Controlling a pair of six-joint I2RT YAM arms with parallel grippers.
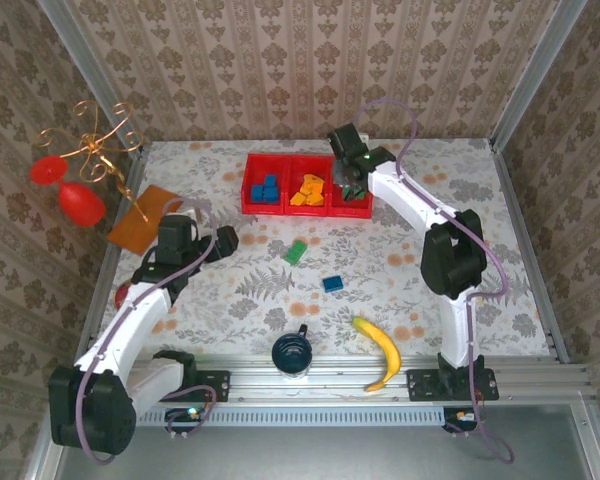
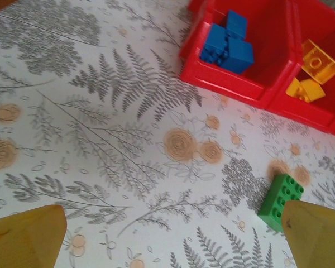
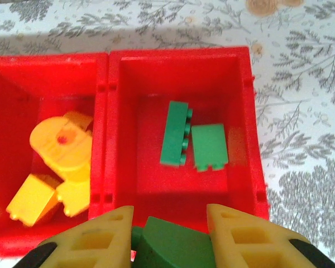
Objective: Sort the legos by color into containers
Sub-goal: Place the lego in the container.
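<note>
The red tray (image 1: 285, 211) stands at the back of the table. Its left compartment holds blue legos (image 2: 226, 44), the middle one orange-yellow legos (image 3: 61, 148), and the right one two green legos (image 3: 175, 134). Above the near edge of that right compartment, my right gripper (image 3: 170, 218) is shut on a green lego (image 3: 173, 245). A green lego (image 2: 280, 201) and a blue lego (image 1: 332, 283) lie loose on the table. My left gripper (image 2: 173, 234) hovers open over bare table, with the loose green lego beside its right fingertip (image 2: 315, 234).
A banana (image 1: 380, 352) and a dark blue cup (image 1: 292, 352) sit near the front rail. An orange-brown board (image 1: 143, 218) and a gold stand with red ornaments (image 1: 80, 160) are at the left. Walls enclose the table on three sides.
</note>
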